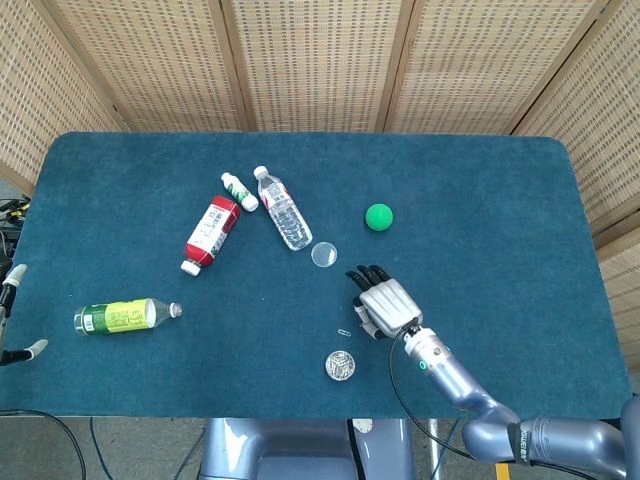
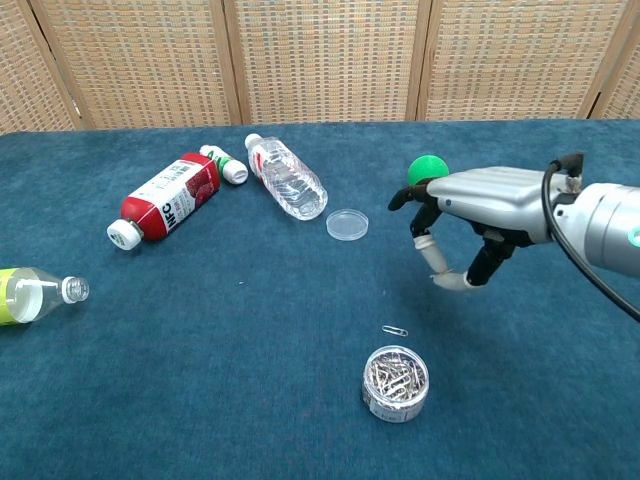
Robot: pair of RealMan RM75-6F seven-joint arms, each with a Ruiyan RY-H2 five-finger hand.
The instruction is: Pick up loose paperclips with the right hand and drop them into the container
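The right hand (image 2: 470, 215) hovers holding a paperclip, thumb and index fingertips pinched together, hiding part of the green ball (image 2: 424, 165).

A table (image 1: 500, 180) covered in dark teal cloth stands before woven rattan screens (image 1: 310, 60) with wooden frames; grey floor (image 1: 120, 450) and black cables (image 1: 40, 420) show below its near edge.
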